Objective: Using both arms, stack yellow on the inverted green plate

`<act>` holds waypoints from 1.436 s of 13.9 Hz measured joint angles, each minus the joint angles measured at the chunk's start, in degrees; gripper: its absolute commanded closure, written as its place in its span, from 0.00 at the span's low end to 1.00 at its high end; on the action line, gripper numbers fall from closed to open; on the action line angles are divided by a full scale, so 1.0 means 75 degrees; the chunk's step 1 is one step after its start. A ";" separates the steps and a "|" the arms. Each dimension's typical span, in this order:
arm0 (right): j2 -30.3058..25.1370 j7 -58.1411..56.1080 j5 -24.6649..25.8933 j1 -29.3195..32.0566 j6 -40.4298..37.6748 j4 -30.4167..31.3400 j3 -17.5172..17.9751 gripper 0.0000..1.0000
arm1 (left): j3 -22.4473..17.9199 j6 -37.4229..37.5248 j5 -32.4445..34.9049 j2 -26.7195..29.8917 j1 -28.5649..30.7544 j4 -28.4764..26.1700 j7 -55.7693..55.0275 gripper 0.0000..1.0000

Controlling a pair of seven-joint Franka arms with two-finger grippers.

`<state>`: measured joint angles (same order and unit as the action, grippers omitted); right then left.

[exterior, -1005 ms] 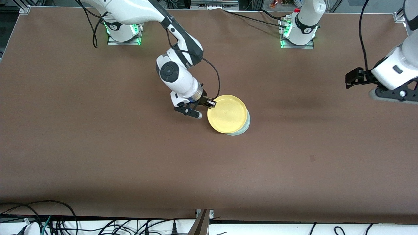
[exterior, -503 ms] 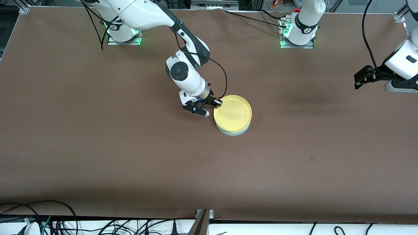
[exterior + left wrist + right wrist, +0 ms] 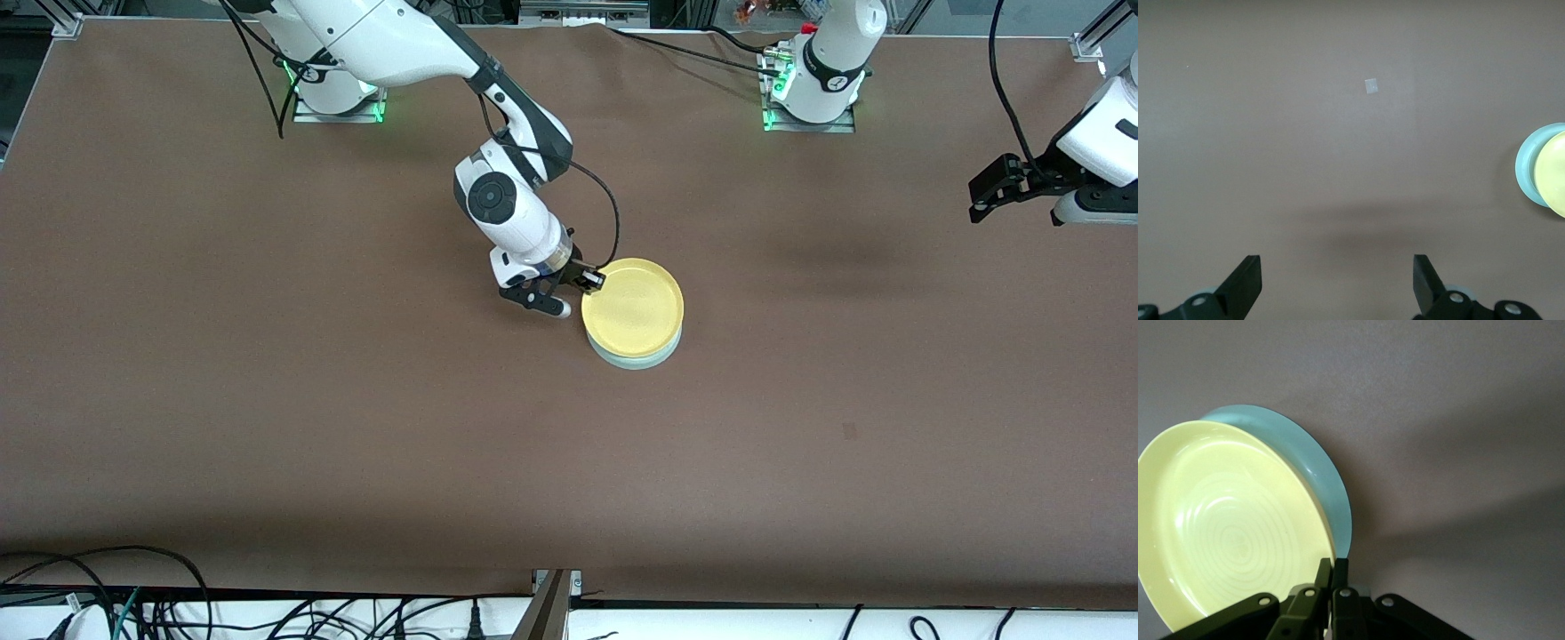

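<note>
1. The yellow plate (image 3: 633, 307) is seen near the middle of the table (image 3: 267, 400), lying right way up on the green plate (image 3: 637, 358).
2. Of the green plate only a thin crescent is shown in the front view, from about 4 to 8 o'clock of the yellow plate, on the side nearer to the front camera; the rest is covered.
3. In the right wrist view the yellow plate (image 3: 1231, 533) is cut off at the picture's edge, and the green plate (image 3: 1313, 467) is seen only as a band along one side of it.
4. Whether the green plate lies inverted cannot be told, because its middle is hidden.
5. The right gripper (image 3: 590, 281) is placed at about 10 o'clock of the yellow plate's rim.
6. In the right wrist view its fingers (image 3: 1340, 572) are pressed together on the rim of the yellow plate, so the rim is pinched between them; the tips are in plain view.
7. The left gripper (image 3: 981, 203) is held in the air over the table at the left arm's end, well apart from the plates.
8. In the left wrist view its fingers (image 3: 1247, 283) are spread wide and nothing is between them; their tips are in view near the picture's bottom.
9. In that view only an edge of the green plate (image 3: 1526, 167) and of the yellow plate (image 3: 1551, 175) is shown.
10. A small pale mark (image 3: 1371, 86) is seen on the table; what it is cannot be made out.
</note>
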<state>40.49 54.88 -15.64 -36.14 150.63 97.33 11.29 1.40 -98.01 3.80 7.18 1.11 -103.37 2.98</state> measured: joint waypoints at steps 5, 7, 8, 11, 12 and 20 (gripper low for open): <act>0.0043 0.0041 0.0000 -0.0006 0.0034 -0.0008 -0.0010 0.01 | 0.0077 -0.0005 0.0000 0.0000 -0.0002 0.0008 -0.0007 0.00; 0.0043 0.0043 0.0000 -0.0006 0.0043 -0.0022 -0.0011 0.01 | 0.0119 -0.0007 0.0000 0.0000 -0.0005 0.0034 -0.0006 0.00; 0.0043 0.0043 0.0000 -0.0006 0.0043 -0.0045 -0.0011 0.00 | 0.0148 -0.0007 0.0000 0.0000 -0.0007 0.0036 -0.0006 0.00; -0.0036 0.0043 0.0000 -0.0005 -0.0003 -0.0141 -0.0034 0.00 | 0.0166 -0.0007 0.0000 0.0000 -0.0014 0.0036 -0.0006 0.00; -0.0152 0.0043 0.0000 -0.0004 -0.0151 -0.0170 -0.0089 0.00 | 0.0168 -0.0007 0.0000 0.0000 -0.0014 0.0037 -0.0006 0.00; -0.2207 -0.0034 0.0002 0.0017 -0.2651 -0.0292 -0.1683 0.00 | 0.0164 -0.0001 0.0000 0.0000 -0.0012 0.0038 -0.0006 0.00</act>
<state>23.94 54.63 -15.63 -36.01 130.76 95.14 -1.33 2.63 -98.02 3.80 7.18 1.02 -103.08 2.94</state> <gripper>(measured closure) 0.000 0.000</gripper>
